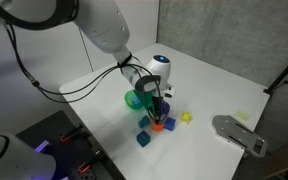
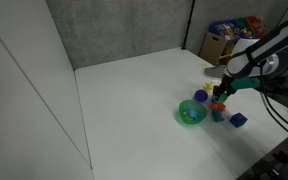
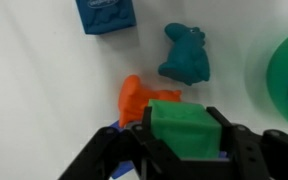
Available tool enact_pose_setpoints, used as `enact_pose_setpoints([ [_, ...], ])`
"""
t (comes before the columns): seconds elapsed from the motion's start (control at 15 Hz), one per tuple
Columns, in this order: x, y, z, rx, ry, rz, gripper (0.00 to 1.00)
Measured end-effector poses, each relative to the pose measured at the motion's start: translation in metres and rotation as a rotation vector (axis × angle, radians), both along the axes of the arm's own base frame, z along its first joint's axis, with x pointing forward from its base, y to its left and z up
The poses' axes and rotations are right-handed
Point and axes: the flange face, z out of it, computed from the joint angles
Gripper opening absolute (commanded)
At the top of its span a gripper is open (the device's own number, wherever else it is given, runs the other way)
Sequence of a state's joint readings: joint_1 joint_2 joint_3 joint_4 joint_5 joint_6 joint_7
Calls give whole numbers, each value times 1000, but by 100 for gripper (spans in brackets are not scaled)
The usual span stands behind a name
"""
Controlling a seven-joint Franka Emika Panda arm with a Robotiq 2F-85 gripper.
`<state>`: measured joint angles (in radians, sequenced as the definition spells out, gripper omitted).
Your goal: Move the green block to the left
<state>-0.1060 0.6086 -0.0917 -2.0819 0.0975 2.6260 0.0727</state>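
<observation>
The tool [image 3: 184, 138] is clenched on the green block [image 3: 182, 120]. In the wrist view its two dark fingers [image 3: 239, 145] press against opposite sides of the block, which sits squarely between them. The block is among the cluster of little shapes toward the near edge of the counter [image 1: 214, 85], right beside or partly over an orange piece [image 3: 132, 98] (whether it is lifted off the surface I cannot tell from these pictures). A teal figure [image 3: 187, 55] and a blue block [image 3: 106, 14] lie just beyond it. The green bowl [image 1: 133, 100] stands just beside the tool in both exterior views. So the grasp looks made, and the carry is the step in hand. As I judge it, the next move calls for a small rise to clear the orange piece, then a short sideways travel to the green bowl. The grip should be firm and the path kept off the bowl's rim. The block can then be set down in the bowl and let go.
</observation>
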Motion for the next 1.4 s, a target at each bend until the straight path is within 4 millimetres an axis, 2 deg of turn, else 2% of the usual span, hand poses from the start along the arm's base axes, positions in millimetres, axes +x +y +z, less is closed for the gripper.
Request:
enact_pose_setpoints([
  [0.4, 14, 79, 9, 33, -20, 150, 31],
  [0.87, 16, 166, 22, 62, -40, 313, 31],
  [0.93, 16, 177, 24, 67, -43, 330, 56],
  [1.07, 15, 189, 28, 72, -50, 350, 56],
  [1.33, 13, 190, 30, 72, -51, 352, 56],
  [1.4, 13, 190, 30, 72, -50, 352, 31],
])
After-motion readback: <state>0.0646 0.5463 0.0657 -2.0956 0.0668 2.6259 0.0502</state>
